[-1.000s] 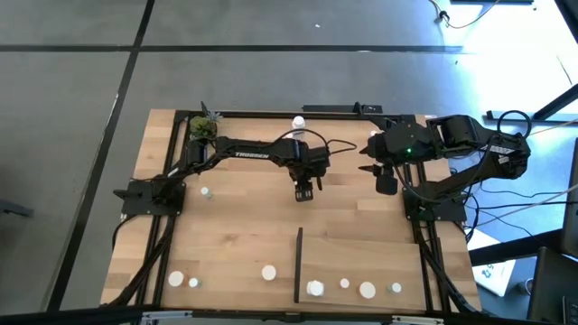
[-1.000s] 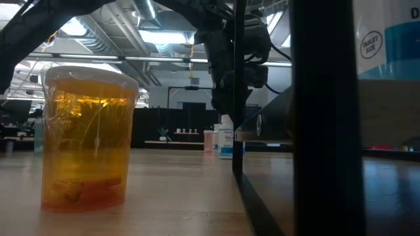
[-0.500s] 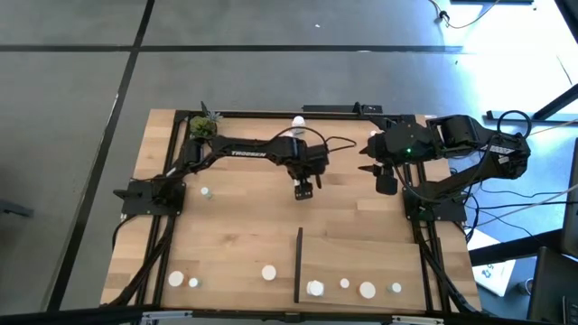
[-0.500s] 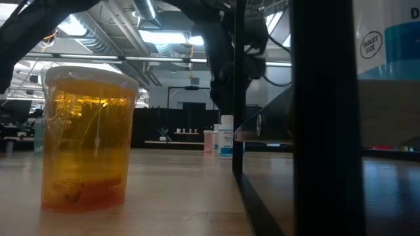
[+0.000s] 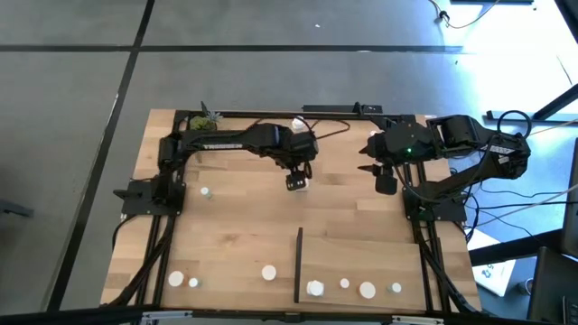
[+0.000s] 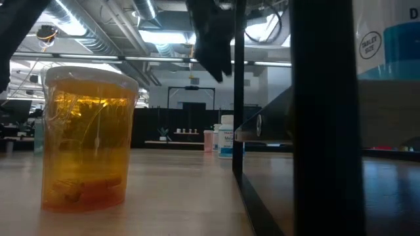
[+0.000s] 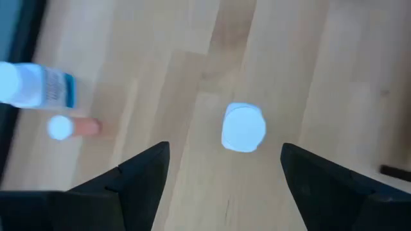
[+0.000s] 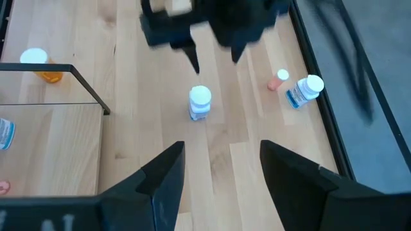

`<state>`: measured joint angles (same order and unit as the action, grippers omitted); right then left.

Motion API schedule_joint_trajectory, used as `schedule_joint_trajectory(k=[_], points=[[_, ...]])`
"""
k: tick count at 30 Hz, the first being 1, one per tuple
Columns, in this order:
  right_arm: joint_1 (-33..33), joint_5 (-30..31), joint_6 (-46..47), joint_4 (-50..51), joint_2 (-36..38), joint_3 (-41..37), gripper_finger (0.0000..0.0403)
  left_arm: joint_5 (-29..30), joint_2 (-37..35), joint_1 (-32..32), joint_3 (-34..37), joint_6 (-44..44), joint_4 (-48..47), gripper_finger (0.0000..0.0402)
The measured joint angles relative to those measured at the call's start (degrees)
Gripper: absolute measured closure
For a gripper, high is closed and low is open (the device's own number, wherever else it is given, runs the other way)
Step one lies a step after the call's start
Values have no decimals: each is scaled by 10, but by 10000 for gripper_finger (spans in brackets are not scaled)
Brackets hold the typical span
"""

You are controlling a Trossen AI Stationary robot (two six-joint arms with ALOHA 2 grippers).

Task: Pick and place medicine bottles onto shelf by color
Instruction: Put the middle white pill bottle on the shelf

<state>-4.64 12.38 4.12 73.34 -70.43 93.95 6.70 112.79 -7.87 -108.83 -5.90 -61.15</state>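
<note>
Spread wide, the left gripper (image 5: 298,177) hangs directly over a small white-capped medicine bottle (image 7: 243,128) standing upright on the bare light-wood tabletop (image 5: 235,226), rising away after letting it go.

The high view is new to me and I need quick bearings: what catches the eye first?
The left gripper hangs open above a white-capped bottle standing alone mid-table, toward the far edge. Off to the right, the right gripper waits. Nearest the low camera, an amber bottle looms large beside the shelf and its black upright strip.
</note>
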Motion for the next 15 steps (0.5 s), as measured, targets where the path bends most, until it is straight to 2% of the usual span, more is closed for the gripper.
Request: schedule_joint_trajectory(k=[13,15], points=[[0,0,0,-3,0,0,199,22,-102,12,0,-30,-39,109],[0,0,-37,-5,0,0,199,22,-114,17,0,-30,-50,109]])
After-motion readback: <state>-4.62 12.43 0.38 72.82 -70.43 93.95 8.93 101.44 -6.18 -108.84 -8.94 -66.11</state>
